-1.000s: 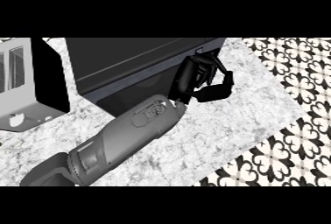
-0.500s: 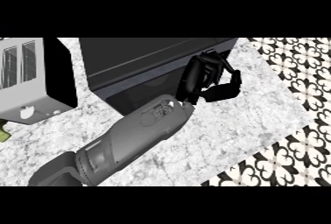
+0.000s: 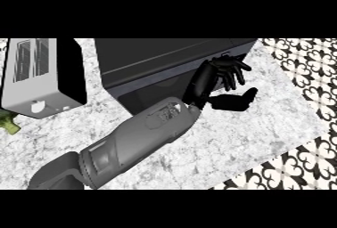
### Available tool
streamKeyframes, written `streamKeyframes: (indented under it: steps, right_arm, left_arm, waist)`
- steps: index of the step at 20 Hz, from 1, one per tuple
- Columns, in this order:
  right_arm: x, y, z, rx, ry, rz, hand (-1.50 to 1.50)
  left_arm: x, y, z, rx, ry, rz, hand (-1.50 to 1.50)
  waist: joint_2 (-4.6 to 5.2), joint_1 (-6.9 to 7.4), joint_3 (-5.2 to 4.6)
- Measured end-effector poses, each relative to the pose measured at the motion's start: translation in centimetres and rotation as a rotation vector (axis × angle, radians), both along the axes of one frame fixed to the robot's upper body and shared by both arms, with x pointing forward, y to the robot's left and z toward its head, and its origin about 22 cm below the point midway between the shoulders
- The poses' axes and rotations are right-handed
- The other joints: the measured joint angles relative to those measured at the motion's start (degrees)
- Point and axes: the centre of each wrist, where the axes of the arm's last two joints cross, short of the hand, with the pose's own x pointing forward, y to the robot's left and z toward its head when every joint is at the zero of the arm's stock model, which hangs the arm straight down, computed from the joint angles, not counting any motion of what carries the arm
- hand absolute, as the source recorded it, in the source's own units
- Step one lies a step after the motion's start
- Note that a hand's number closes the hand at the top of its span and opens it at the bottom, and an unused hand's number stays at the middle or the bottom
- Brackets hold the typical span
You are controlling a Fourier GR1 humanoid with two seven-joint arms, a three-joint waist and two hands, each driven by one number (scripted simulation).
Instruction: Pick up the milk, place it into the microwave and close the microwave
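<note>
In the head view, one grey forearm (image 3: 135,140) comes in from the lower left edge and goes diagonally up to the right. At its end is a black robot hand (image 3: 214,82). From this single view I cannot tell for sure whether it is the left or the right one. Its fingers (image 3: 230,71) are straight and slightly spread, and they lie against the front right corner of the dark grey box-shaped microwave (image 3: 164,62). The thumb (image 3: 233,100) points to the right, apart from the fingers, and it holds nothing.

The microwave stands on the white-grey marbled surface (image 3: 263,124), and its door looks closed. The milk does not show anywhere, so I cannot tell where it is. To the left of the microwave, a silver toaster with two slots (image 3: 39,78) stands on the surface. A small green thing (image 3: 8,124) shows at the left edge, just below the toaster. A black-and-white patterned floor (image 3: 302,67) shows at the right.
</note>
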Motion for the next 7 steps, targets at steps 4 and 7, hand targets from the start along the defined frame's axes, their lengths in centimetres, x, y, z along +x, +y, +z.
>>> streamKeyframes:
  steps: [4, 7]
  right_arm:
    - [-0.47, -0.30, 0.26, 0.001, 0.004, -0.019, -1.50]
    - [-0.83, -0.44, 0.40, 0.004, 0.005, -0.026, -1.50]
  left_arm:
    - [-0.13, -0.06, -0.07, -0.013, 0.002, -0.034, -1.50]
    - [-0.24, -0.12, -0.21, -0.017, 0.005, -0.054, -1.50]
  waist:
    - [-0.17, 1.31, -0.05]
    - [-0.26, 1.90, -0.03]
